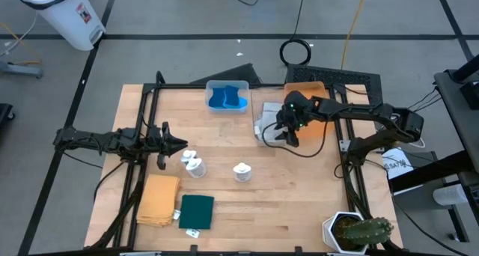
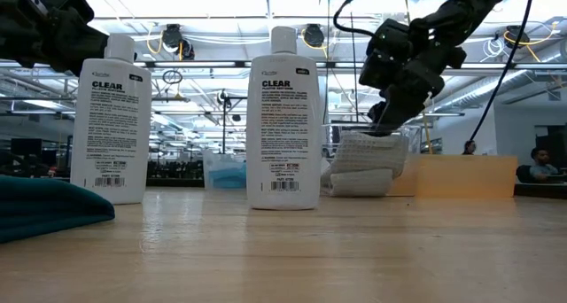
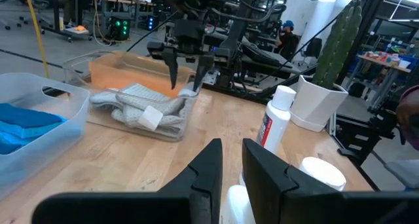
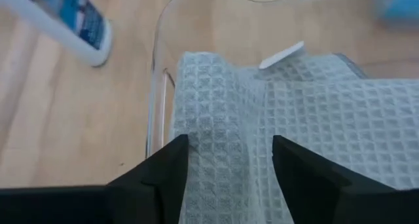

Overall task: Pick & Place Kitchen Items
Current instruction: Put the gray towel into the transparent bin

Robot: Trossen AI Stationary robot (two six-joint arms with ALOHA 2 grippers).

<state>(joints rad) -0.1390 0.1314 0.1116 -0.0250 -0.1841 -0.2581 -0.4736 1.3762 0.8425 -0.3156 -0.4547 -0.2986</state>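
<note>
Right gripper (image 4: 228, 178): your fingers stand apart, nothing between them, poised just above the grey cloths.
Grey folded cloths (image 1: 268, 126): you're looking at pale grey waffle weave, rumpled rather than neatly folded, a white tag poking out of the pile; they lie in a clear bin (image 3: 78, 67) near the tabletop's far edge, toward the right side.
Blue cloth pieces (image 1: 227, 97): bright blue, bunched in a second clear bin at the far edge, near the middle.
White bottles (image 1: 241, 171): three, standing upright around the tabletop's centre, black "CLEAR" print on the labels.
Left gripper (image 3: 231, 160): your fingers sit nearly together, holding nothing, over the left side just beside two of the bottles.
Mustard-yellow cloth (image 1: 159, 200): folded flat near the front-left corner.
Dark green cloth (image 1: 197, 211): folded, just beside the yellow one at the front edge.
</note>
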